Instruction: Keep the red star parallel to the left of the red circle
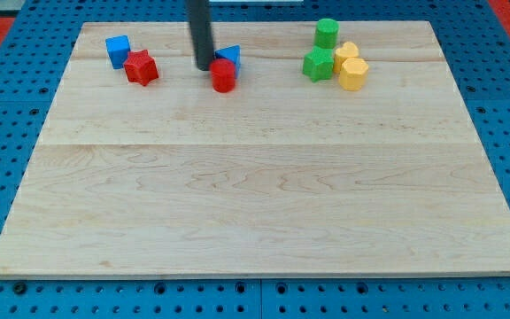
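Tip: my tip [204,67] rests on the surface [255,195] near the view's top, just left of the red circle [224,76], close to touching it.
Fingers: none on this rod, so no spread or pinch to record.
Red circle: touching the blue block [229,57] behind it, shape unclear.
Red star: red star [141,67] lies well to the view's left of the red circle, at about the same height in view.
Blue cube: blue cube [118,50] touches the red star's upper left.
Right cluster: green cylinder [327,33] at top; green block [318,64] below it; two yellow blocks [346,55], [353,74] beside the green one.
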